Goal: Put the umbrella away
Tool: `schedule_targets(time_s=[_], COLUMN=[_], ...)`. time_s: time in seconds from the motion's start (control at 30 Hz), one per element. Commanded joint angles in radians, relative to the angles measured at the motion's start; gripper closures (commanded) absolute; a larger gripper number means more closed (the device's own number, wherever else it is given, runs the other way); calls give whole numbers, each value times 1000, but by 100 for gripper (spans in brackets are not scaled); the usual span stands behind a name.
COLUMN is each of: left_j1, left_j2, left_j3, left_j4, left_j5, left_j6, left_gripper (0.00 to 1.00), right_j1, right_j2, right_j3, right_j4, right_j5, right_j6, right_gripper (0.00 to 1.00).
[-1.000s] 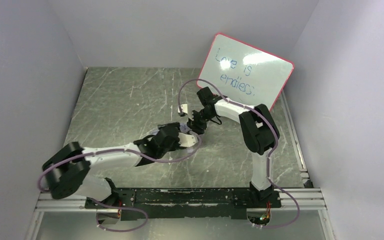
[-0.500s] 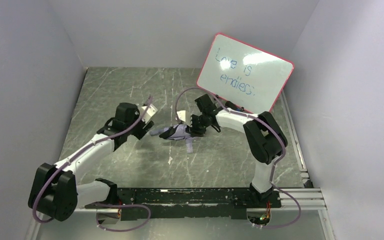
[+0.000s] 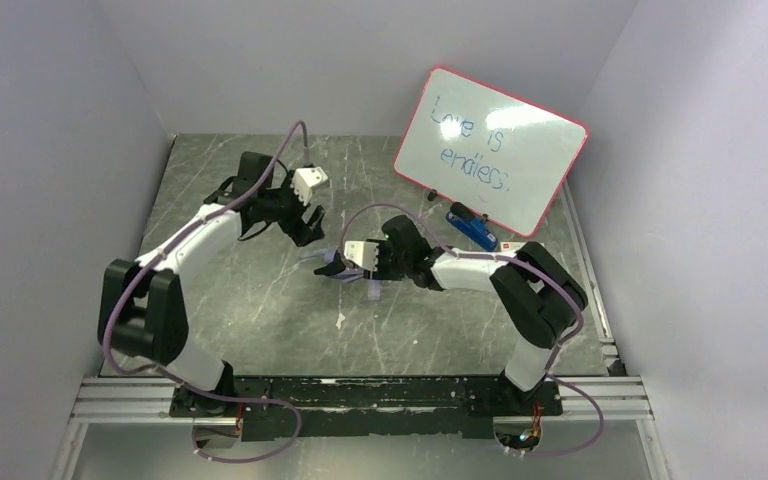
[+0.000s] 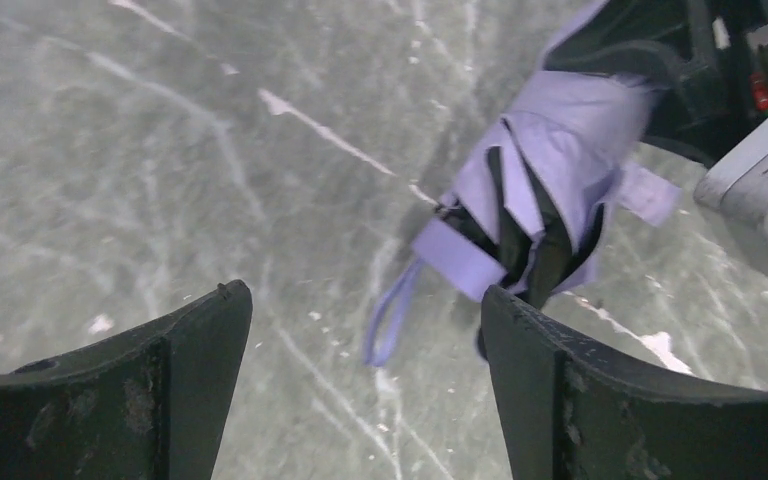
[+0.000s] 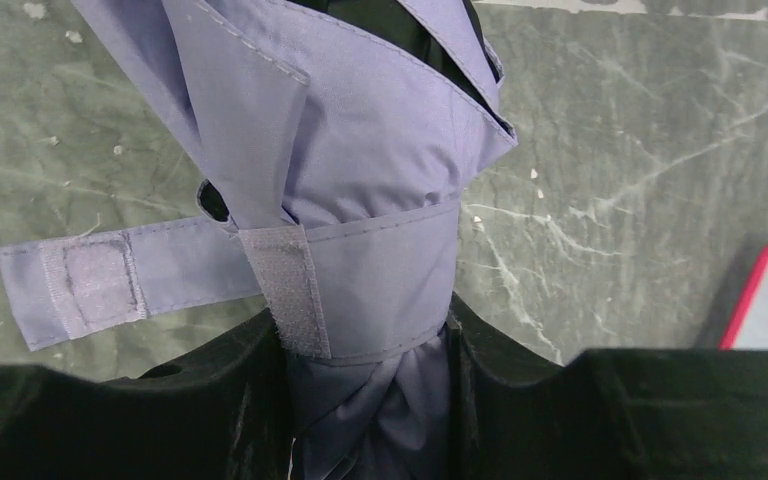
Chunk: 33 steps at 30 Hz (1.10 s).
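Right end effector [image 5: 365, 345] seemingly clamps umbrella [image 5: 360, 150]

Top external camera: fixed high behind the arm bases, facing forward and down. It stands far off and covers the whole table [image 3: 240, 180], both arms and the whiteboard [image 3: 490, 150] at far right.

Left wrist camera: looks down along the left gripper [image 4: 362, 295], whose two fingers [image 4: 160, 370] frame the lower edge. It is fairly near the table, with the umbrella [image 4: 550, 170] at upper right.

Right wrist camera: very close, sighting past the right gripper [image 5: 365, 340]. Umbrella fabric fills most of the frame, with the whiteboard edge at right.

All three views share the umbrella and the table around it.
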State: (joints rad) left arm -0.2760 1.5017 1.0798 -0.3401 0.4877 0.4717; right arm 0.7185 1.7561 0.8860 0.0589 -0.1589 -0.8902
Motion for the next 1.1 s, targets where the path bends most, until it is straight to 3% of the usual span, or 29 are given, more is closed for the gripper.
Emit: schedule_targets(time_s=[0.0, 0.13, 0.7, 1.07], left_j1=[-5, -33, -173, -211], left_j2=[100, 181, 426, 528], left_j3=[113, 173, 299, 336], left_j4=[-164, -198, -223, -358], left_j5=[243, 270, 294, 307], left_j6=[119, 161, 291, 399], left_gripper=[9, 3, 3, 3], right_j1=[35, 58, 84, 87], right_j2=[59, 52, 53, 57], right_j3=[-111, -153, -161, -154], right_j4=[5, 42, 35, 21], right_j5=[126, 140, 148, 153], right_j6=[33, 47, 48, 49], right_gripper=[92, 92, 92, 92])
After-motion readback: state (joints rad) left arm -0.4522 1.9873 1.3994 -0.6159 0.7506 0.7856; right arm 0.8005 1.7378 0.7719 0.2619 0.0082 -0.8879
